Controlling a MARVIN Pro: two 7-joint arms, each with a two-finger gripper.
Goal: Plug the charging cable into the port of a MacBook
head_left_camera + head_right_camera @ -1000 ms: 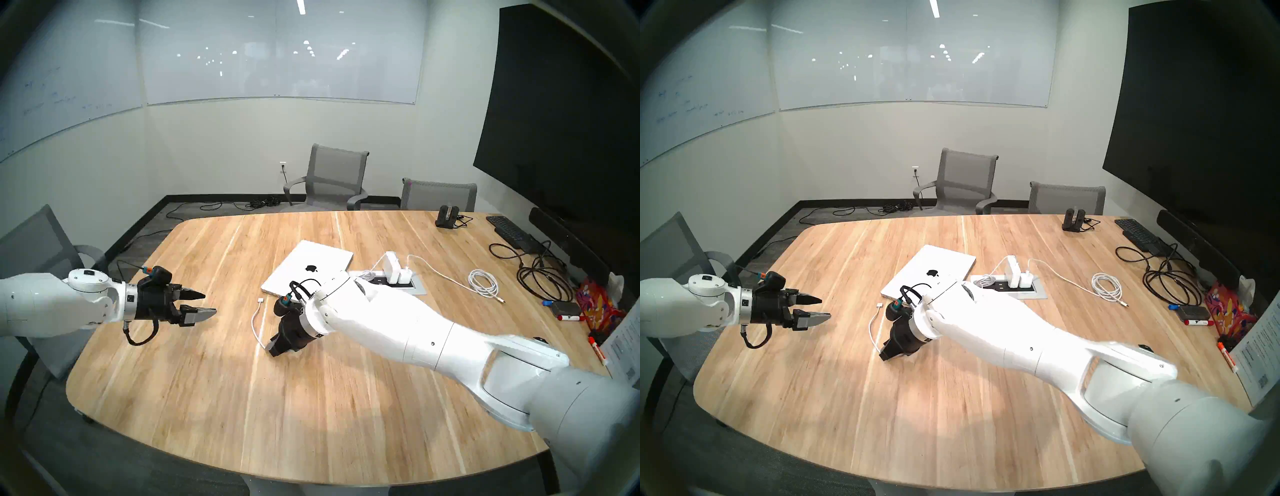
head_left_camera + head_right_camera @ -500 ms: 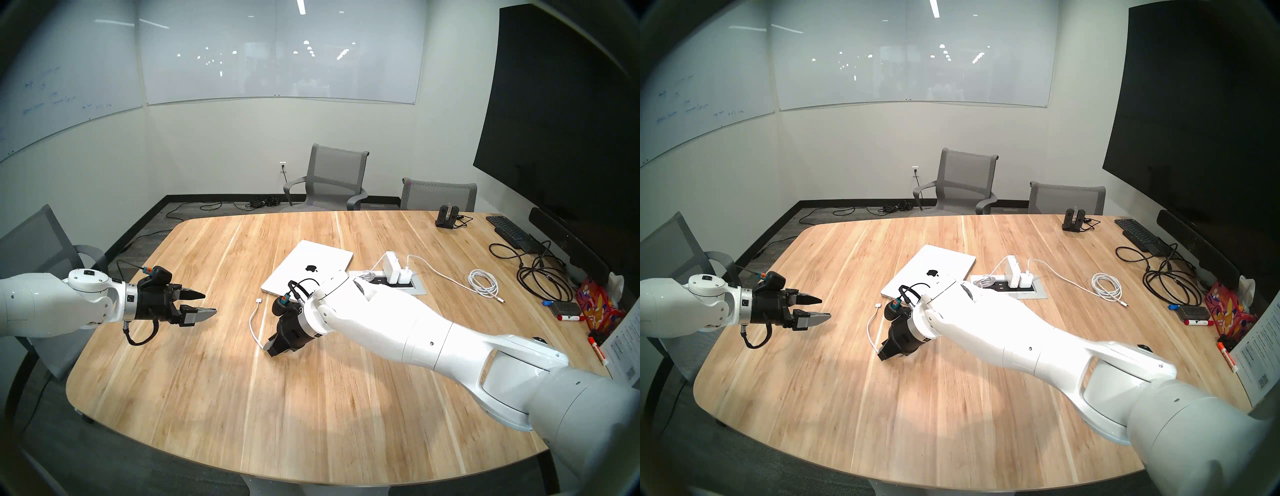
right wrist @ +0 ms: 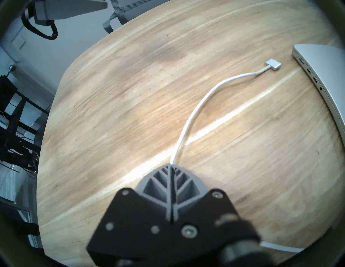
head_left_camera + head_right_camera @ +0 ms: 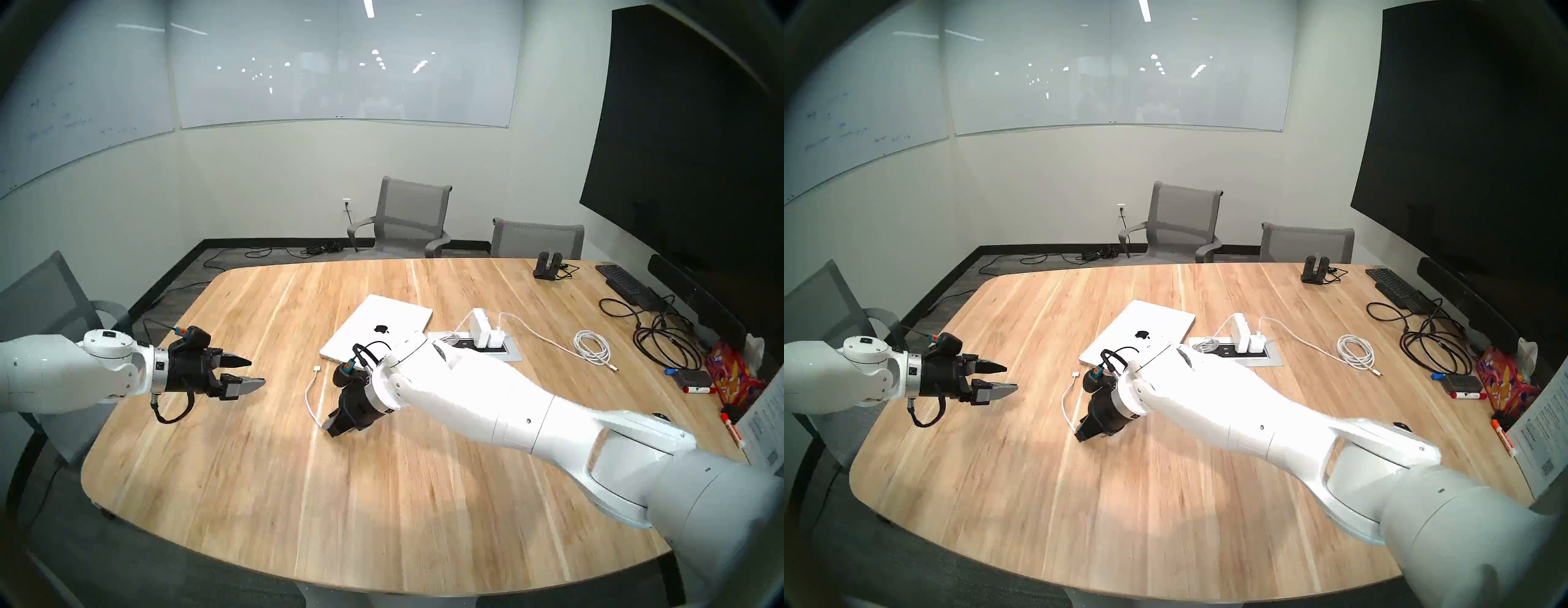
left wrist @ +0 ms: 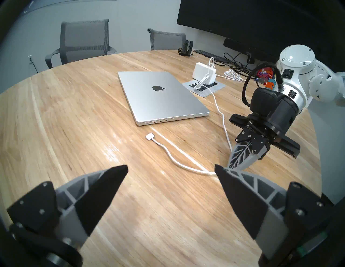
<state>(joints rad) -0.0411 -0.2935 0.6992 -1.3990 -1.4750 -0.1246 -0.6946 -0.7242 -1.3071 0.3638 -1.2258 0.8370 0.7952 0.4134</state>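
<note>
The silver MacBook (image 4: 373,314) lies shut mid-table, its port edge facing the near left (image 5: 156,122). The white charging cable (image 4: 308,395) curves on the wood, and its flat plug (image 4: 317,368) lies a short way off the laptop's port edge (image 3: 273,64). My right gripper (image 4: 329,429) points down at the table, shut on the cord well behind the plug (image 3: 170,165). My left gripper (image 4: 256,372) is open and empty, hovering over the table's left side and facing the cable (image 5: 173,158).
A white power adapter (image 4: 481,327) stands in the table's grey power box (image 4: 511,354) right of the laptop. A coiled white cable (image 4: 592,346), black cables (image 4: 662,339), a black keyboard (image 4: 623,282) and markers lie far right. Chairs ring the table.
My right gripper has drifted slightly left with the cord, and the cord's bow and plug have shifted a little left. The left arm has not moved.
</note>
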